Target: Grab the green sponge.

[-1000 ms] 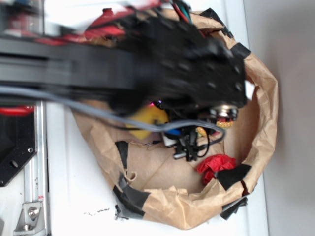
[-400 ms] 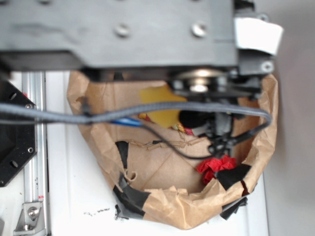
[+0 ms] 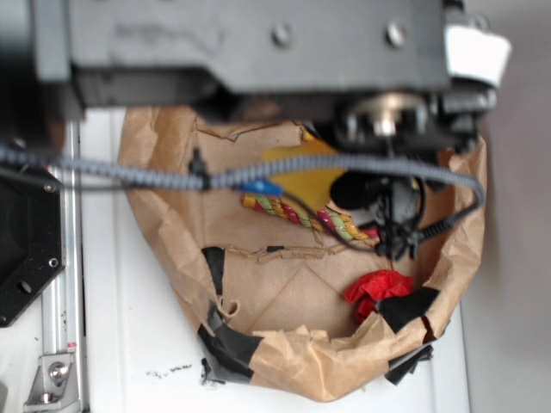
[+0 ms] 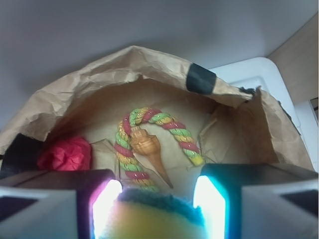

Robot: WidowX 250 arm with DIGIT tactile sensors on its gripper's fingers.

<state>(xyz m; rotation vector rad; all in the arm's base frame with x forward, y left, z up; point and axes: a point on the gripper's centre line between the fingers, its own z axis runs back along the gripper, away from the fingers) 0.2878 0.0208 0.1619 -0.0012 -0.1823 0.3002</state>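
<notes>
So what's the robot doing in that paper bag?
The robot's hand is reaching into a crumpled brown paper nest. A soft yellow sponge sits right between its two fingers, so it looks like it's grabbing it. Further in lie a twisted red, yellow and green rope, a brown seashell and a red crumpled wad, all untouched.

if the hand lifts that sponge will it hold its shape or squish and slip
Likely squishes: the green sponge looks like soft foam, its rounded edge bulging between the hand's fingers. Probably light for its size, so lifting should take little force. Slipping seems unlikely, since a fuzzy, matte top suggests decent friction, though how firmly it is pinched cannot be told.
</notes>
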